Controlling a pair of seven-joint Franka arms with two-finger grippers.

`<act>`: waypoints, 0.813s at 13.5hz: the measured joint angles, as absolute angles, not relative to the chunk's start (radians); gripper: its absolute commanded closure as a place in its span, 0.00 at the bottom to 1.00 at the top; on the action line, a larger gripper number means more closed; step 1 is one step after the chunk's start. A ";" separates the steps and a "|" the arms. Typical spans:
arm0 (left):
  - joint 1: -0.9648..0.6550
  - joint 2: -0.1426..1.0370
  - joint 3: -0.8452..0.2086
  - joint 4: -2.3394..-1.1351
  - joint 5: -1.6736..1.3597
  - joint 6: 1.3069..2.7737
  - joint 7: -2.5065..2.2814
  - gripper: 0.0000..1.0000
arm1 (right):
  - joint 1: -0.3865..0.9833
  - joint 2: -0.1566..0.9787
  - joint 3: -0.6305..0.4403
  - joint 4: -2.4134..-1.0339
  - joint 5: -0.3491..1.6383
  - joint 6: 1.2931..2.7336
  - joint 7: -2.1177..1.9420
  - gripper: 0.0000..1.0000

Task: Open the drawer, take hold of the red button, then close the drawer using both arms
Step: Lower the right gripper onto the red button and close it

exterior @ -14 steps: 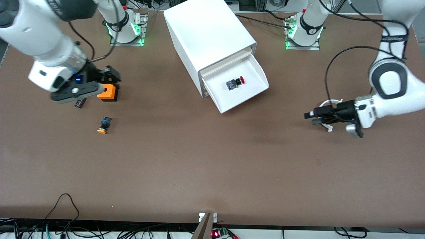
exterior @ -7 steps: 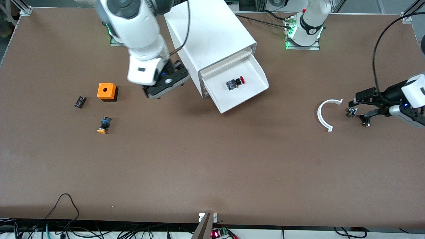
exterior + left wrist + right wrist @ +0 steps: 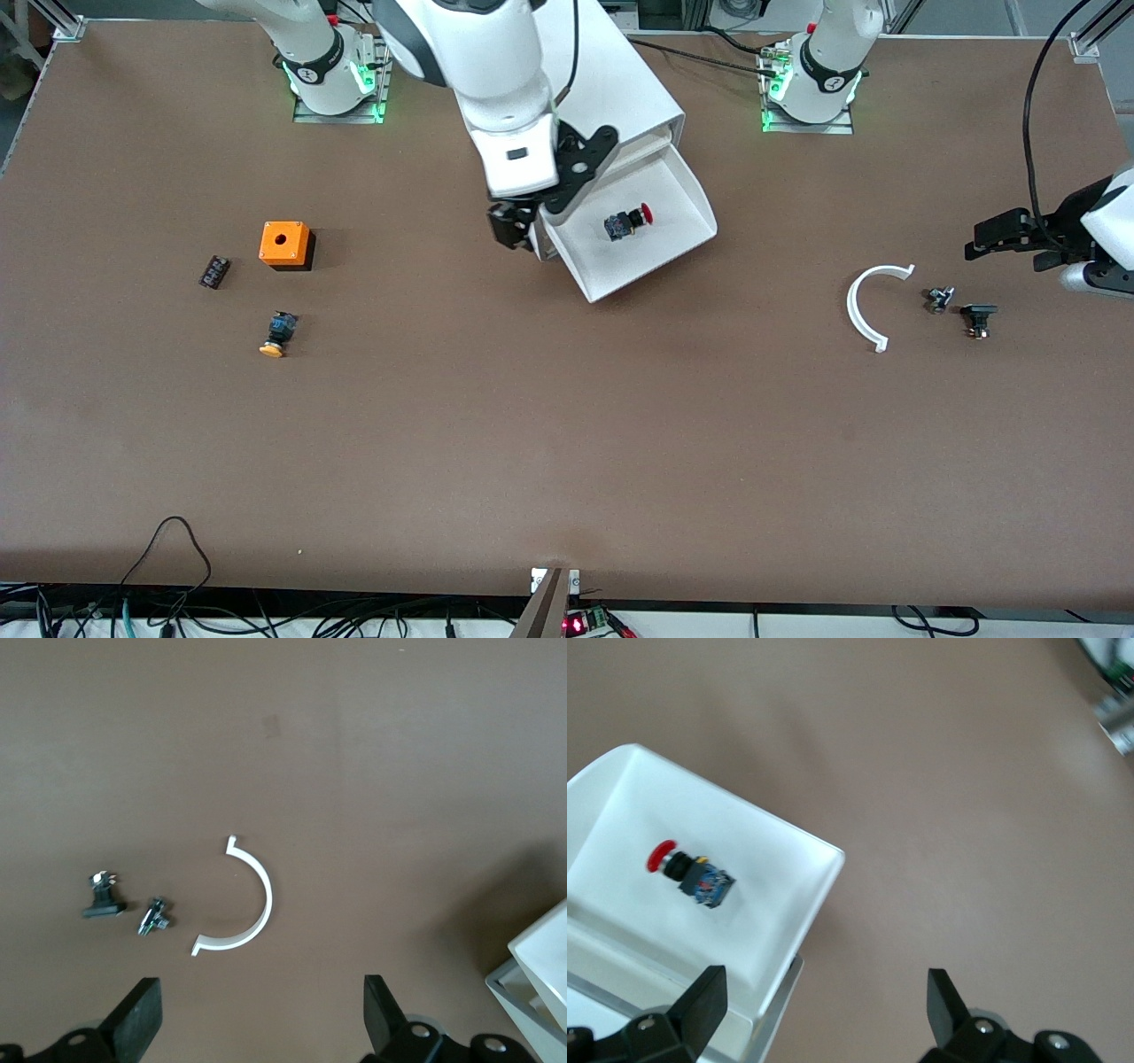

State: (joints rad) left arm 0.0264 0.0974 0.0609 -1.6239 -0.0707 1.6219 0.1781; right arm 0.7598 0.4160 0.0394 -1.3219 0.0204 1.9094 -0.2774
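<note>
Drawer (image 3: pixel 656 232) pulled out of cabinet (image 3: pixel 567 89), tray open to above. Button (image 3: pixel 627 220) lying on its side on drawer floor, red cap toward the left arm's end of the tabletop (image 3: pixel 567 443), well clear of all tray walls.

Right gripper (image 3: pixel 524 229) hanging over drawer corner at the cabinet face, fingers spread wide, nothing between them; right wrist view shows button (image 3: pixel 689 874) off to one side of the finger line, not centred. Left gripper (image 3: pixel 1019 239) waiting over the left arm's end of the tabletop, fingers spread, empty, above white curved piece (image 3: pixel 864 306) and two small dark parts (image 3: pixel 961 312).

Hazards, as judged:
- Descent from present position: likely strike on tray wall or cabinet edge. Cause: gripper over rim, not over button.
- Contact with tray wall: possible shift or partial closing of drawer, hiding button.
- Grasp on a rounded body lying flat: risk of roll or squirt-out. Cause: off-centre closure or fingers across the cap.
- Shallow tray floor: risk of fingertip jam. Cause: excess depth.
- Closing push while right arm remains inside: collision between arms.
</note>
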 measured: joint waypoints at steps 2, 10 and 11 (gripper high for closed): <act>0.015 0.097 0.036 -1.611 -0.053 1.619 0.116 0.00 | 0.763 0.454 0.080 -1.316 0.020 1.932 -0.414 0.00; -0.005 0.097 -0.015 -1.527 -0.005 1.616 -0.044 0.00 | 0.792 0.582 0.152 -1.265 0.019 1.935 -0.734 0.00; -0.010 0.097 -0.019 -1.523 -0.004 1.616 -0.067 0.00 | 0.794 0.598 0.155 -1.252 0.019 1.935 -0.753 0.00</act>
State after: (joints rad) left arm -0.0102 0.0969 -0.0188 -1.5232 -0.0038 1.6162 -0.0670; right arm 0.7943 0.5985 0.1548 -1.2515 0.0193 1.9347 -0.7528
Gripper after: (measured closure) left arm 0.000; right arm 0.000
